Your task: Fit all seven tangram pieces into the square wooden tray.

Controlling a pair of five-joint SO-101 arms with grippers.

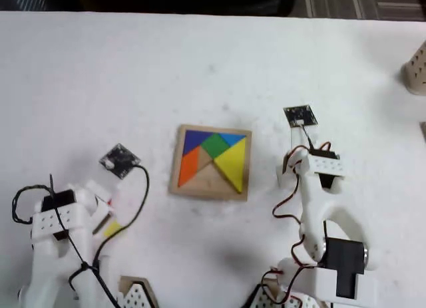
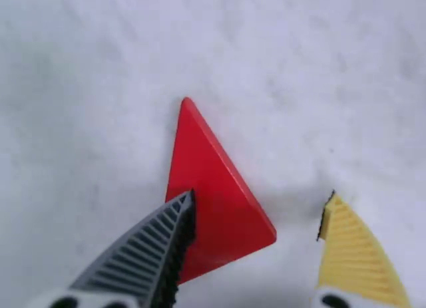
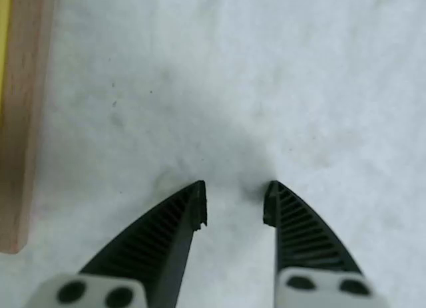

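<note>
Beneath left end effector [image 2: 259, 198], red triangle [image 2: 212, 181]

The right tool [image 3: 234, 205] is seen with its two dark fingers [image 3: 173, 235] parted over the white bench [image 3: 279, 75], the wooden tray's rim [image 3: 23, 122] lying nearby.

Room around the tray
Bare table [image 1: 213, 68] stretches beyond the tray's [image 1: 247, 168] far edge. The left arm [image 1: 60, 221] and its black cable [image 1: 136, 201] crowd the tray's left side. The right arm [image 1: 319, 181] stands just right of it, with a strip of table between.
</note>
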